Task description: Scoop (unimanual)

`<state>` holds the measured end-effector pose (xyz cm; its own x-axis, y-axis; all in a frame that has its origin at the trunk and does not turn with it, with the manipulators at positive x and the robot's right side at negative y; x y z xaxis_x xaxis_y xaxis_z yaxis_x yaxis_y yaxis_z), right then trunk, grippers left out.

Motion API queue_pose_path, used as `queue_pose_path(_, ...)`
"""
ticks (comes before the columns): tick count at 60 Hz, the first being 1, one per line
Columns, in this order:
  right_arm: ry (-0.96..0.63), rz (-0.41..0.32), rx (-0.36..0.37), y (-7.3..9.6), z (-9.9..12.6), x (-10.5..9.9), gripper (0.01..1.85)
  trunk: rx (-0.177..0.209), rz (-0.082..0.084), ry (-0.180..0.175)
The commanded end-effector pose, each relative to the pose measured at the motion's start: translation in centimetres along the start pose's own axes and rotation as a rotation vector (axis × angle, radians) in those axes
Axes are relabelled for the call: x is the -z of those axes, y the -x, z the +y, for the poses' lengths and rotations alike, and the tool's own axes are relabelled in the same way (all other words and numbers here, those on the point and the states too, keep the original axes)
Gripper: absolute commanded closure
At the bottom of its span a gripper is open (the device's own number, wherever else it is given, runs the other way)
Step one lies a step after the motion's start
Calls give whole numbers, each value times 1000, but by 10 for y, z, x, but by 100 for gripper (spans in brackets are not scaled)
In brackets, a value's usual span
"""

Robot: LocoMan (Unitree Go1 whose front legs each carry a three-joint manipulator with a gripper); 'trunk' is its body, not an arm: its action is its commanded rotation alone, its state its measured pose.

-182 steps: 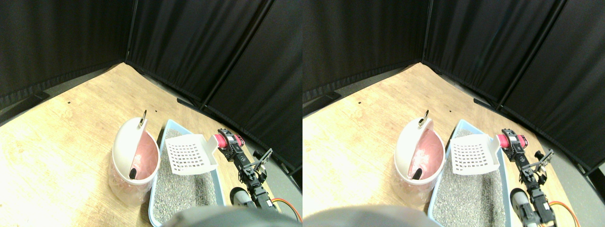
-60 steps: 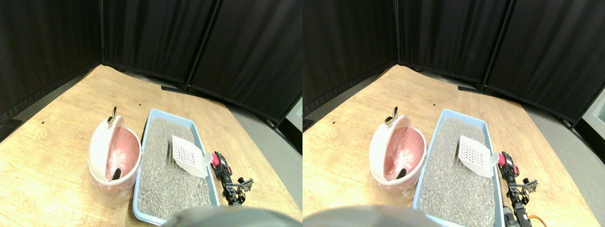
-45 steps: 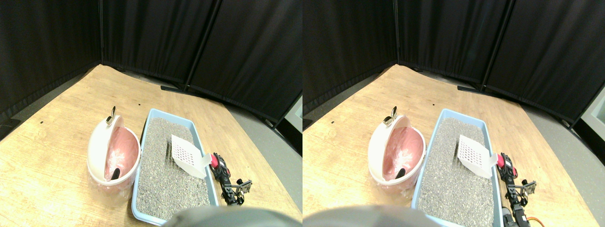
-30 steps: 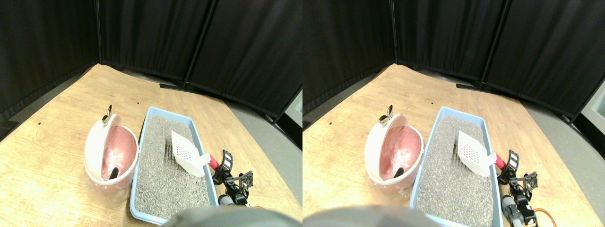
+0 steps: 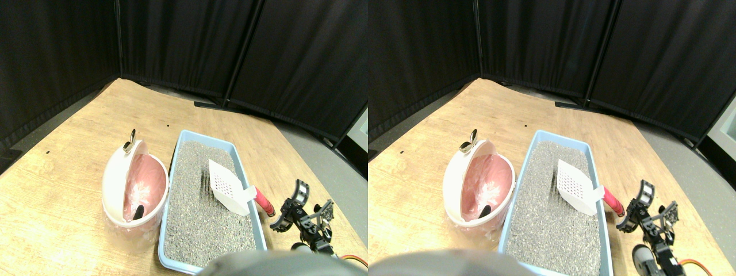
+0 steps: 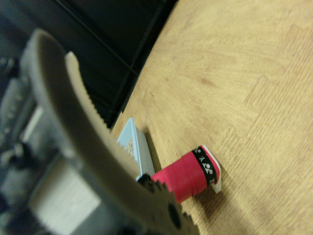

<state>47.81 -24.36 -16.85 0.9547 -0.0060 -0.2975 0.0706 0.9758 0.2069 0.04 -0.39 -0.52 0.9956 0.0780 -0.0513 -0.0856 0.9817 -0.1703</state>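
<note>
Blue litter tray (image 5: 170, 172) w/ grey litter sits beside white pink-lined bin (image 5: 133, 185) on wood floor (image 5: 69, 138); white slotted scoop (image 5: 227, 187) rests in litter, red handle (image 5: 264, 201) over rim, right gripper (image 5: 299, 208) open, apart from handle.

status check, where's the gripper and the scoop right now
Right gripper open, off the scoop, beside its red handle. White scoop rests in the litter tray, handle over the rim. Nothing in the way.

Matt white perforated plastic scoop (image 5: 227, 187), red tape-wrapped handle (image 5: 264, 202), coarse grey litter (image 5: 201, 213), smooth blue plastic tray (image 5: 172, 172), wood-grain floor (image 5: 69, 144)
</note>
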Motion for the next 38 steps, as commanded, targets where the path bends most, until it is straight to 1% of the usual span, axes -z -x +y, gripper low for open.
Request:
queue_pose_path(1,-9,-72,-44,8,5,-14,41,7,-8,7)
queue_pose_path(2,-18,-88,-42,10,5,-15,48,9,-9,6)
queue_pose_path(3,-18,-88,-42,10,5,-15,48,9,-9,6)
queue_pose_path(4,-16,-100,-35,12,5,-16,57,11,-9,5)
queue_pose_path(5,-9,-153,-22,16,5,-18,89,13,-10,3)
queue_pose_path(6,5,-178,-32,17,5,-18,109,15,-12,2)
queue_pose_path(7,15,-188,-42,18,5,-19,119,15,-12,2)
queue_pose_path(8,15,-188,-42,18,5,-19,119,16,-12,0)
queue_pose_path(10,41,-208,-45,22,6,-21,157,18,-13,-1)
queue_pose_path(11,52,-230,-57,23,6,-20,163,18,-13,-1)
queue_pose_path(12,74,-265,-75,24,6,-20,176,21,-14,-3)
queue_pose_path(13,65,-266,-85,25,6,-21,180,21,-14,-3)
queue_pose_path(14,55,-280,-109,26,7,-21,180,23,-14,-6)
queue_pose_path(16,72,-294,-111,28,7,-22,180,28,-14,-9)
queue_pose_path(20,77,-298,-116,30,7,-23,180,31,-13,-11)
queue_pose_path(22,95,-306,-135,31,7,-24,180,36,-15,-14)
queue_pose_path(25,99,-310,-137,32,6,-24,180,36,-15,-14)
queue_pose_path(26,98,-309,-136,32,6,-24,180,42,-12,-17)
queue_pose_path(28,94,-313,-131,33,7,-24,180,46,-10,-18)
queue_pose_path(38,113,-324,-141,36,9,-24,180,54,-11,-20)
